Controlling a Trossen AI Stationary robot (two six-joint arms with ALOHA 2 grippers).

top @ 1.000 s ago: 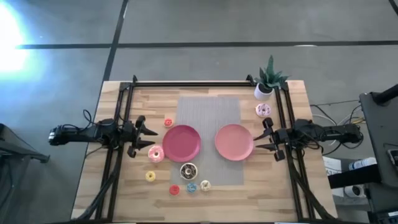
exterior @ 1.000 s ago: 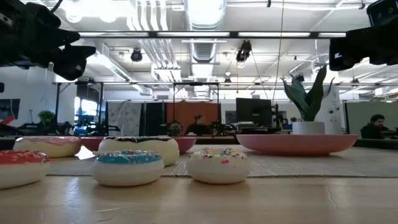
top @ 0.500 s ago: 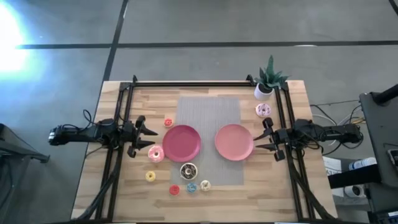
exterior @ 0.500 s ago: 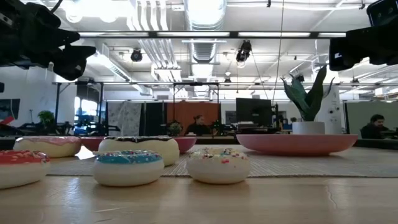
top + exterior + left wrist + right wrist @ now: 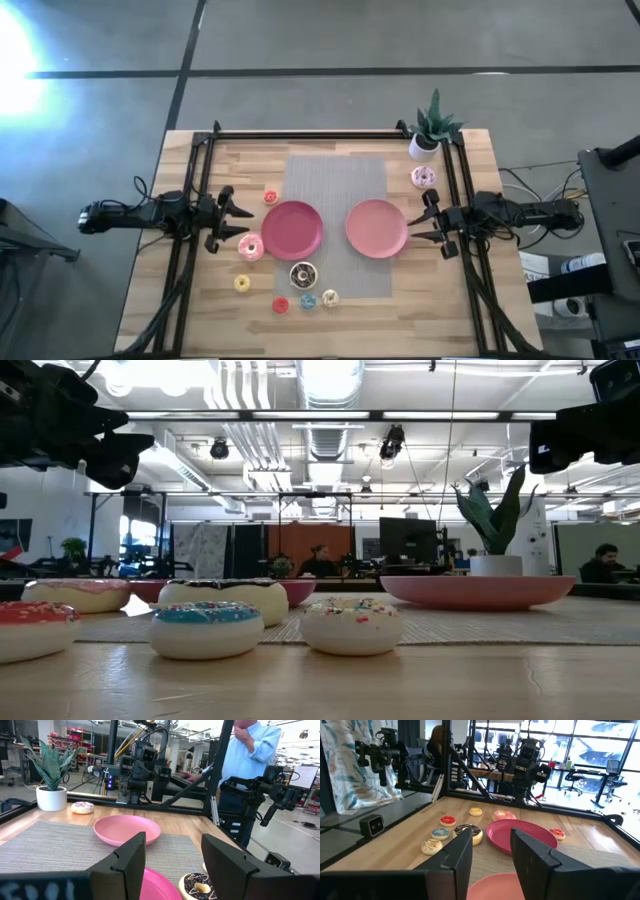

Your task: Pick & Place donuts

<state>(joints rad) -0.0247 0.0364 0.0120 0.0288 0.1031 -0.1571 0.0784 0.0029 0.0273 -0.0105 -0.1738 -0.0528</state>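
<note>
Both grippers hover open above the table and touch nothing. My left gripper is left of the darker pink plate. My right gripper is right of the lighter pink plate. The pink donut lies flat just near my left gripper. The chocolate donut lies on the grey mat's near edge. Yellow, red, blue and cream donuts lie near the table's near edge. A red-orange donut and a pale pink-white donut lie farther back.
A grey woven mat lies under both plates. A potted plant stands at the far right corner. Black frame rails run along the far, left and right sides. A person stands beyond the table's right side.
</note>
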